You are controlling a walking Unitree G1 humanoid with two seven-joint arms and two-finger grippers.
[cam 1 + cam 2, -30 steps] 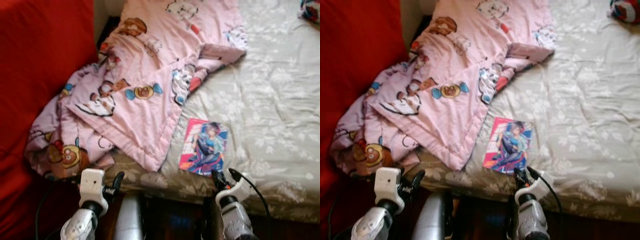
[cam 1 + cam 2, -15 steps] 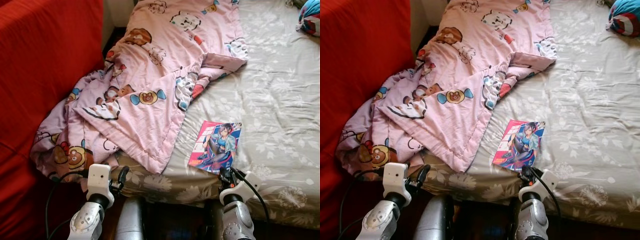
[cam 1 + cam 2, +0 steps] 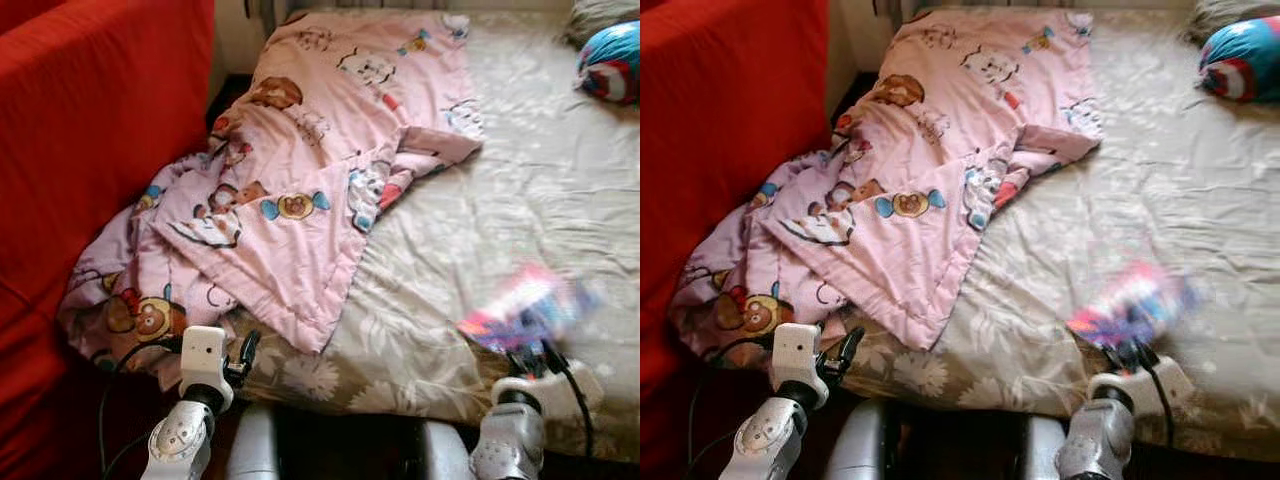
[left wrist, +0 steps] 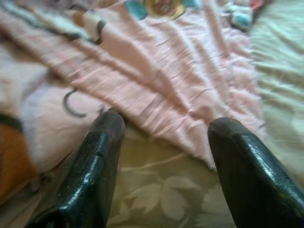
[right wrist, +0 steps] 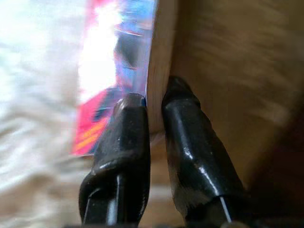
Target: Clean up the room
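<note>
**Now: right gripper clamped on the comic book, left gripper spread near the quilt**

Right gripper [image 5: 152, 107]: both black fingers [image 5: 126, 137] pressed together on the lower edge of a thin, glossy book with a red, blue and pink illustrated cover [image 5: 116, 71]. The cover faces one finger; the pale page edge sits between the two. In the head views the book [image 3: 525, 312] appears as a motion-blurred pink and blue smear just above the right gripper [image 3: 530, 362], over the near right part of the bed. Whether it is lifted off the sheet or touching it, I cannot tell because of the blur.

Left gripper [image 4: 164, 142]: fingers spread wide apart, nothing between them. It points at the near hem of a crumpled pink quilt printed with cartoon bears and sweets [image 3: 310, 170], where the hem meets the sheet. In the head view it [image 3: 240, 358] sits low at the near edge of the bed, just below the quilt's hanging fold.

Surroundings: grey-beige bedsheet with a pale floral print [image 3: 520, 190] covers the bed. The quilt lies across its left half and spills over the left edge. A red upholstered sofa [image 3: 90, 130] stands along the left side. A round blue, red and white cushion [image 3: 608, 60] rests at the far right corner.
</note>
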